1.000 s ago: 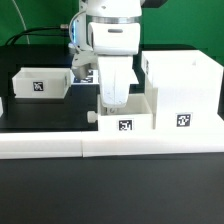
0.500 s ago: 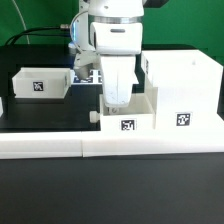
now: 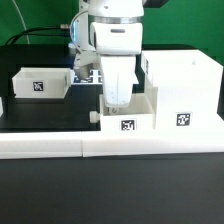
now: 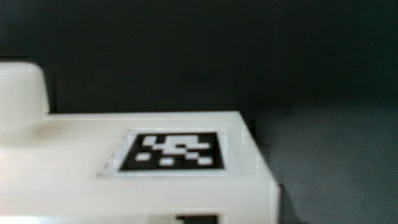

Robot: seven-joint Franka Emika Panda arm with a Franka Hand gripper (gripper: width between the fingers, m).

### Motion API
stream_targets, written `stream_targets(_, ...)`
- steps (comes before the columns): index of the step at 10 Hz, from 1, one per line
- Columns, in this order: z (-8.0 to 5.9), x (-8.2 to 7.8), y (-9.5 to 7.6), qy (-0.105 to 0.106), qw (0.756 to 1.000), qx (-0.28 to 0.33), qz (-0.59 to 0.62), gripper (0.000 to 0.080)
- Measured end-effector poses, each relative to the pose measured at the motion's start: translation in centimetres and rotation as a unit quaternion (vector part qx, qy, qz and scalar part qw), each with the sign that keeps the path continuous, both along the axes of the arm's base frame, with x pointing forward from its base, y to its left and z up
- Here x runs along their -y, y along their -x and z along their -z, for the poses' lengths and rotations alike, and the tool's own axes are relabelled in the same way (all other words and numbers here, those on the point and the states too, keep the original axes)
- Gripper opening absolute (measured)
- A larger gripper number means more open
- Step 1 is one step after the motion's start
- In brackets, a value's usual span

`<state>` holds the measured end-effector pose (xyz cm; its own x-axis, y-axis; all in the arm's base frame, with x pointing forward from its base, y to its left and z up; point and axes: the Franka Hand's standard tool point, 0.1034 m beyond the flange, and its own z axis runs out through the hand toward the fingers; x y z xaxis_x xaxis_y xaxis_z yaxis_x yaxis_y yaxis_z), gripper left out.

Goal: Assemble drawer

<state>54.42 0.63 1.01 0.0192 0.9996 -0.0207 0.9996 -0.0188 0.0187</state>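
The large cube-like housing (image 3: 182,90) stands at the exterior view's right, tag facing front. One small open-topped tray (image 3: 128,116) sits right beside it against the front bar. My gripper (image 3: 117,101) reaches down into this tray at its left part, and its fingers look closed on the tray's wall. The tips are hidden inside. The wrist view shows only the tray's tagged face (image 4: 175,150) close up, with no fingertips. The second small tray (image 3: 40,84) stands apart at the exterior view's left.
Long low white bars (image 3: 110,146) run across the middle of the black table. Cables and a green backdrop are at the back behind the arm.
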Motion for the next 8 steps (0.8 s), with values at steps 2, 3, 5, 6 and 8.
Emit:
stream_targets(2,-0.11,-0.56,-0.04,0.006,1.0,-0.008,-0.016,0.0044)
stream_targets(3,-0.15,-0.65,-0.05,0.007,1.0,-0.011,-0.017,0.0044)
stream_targets(5,-0.16,-0.41,-0.02,0.008,1.0,-0.015,-0.015,0.0044)
stream_targets(6,-0.16,-0.38,-0.02,0.008,1.0,-0.015,-0.015,0.0044)
stream_targets(8,-0.13,-0.45,0.0,0.007,1.0,-0.015,-0.015,0.0044)
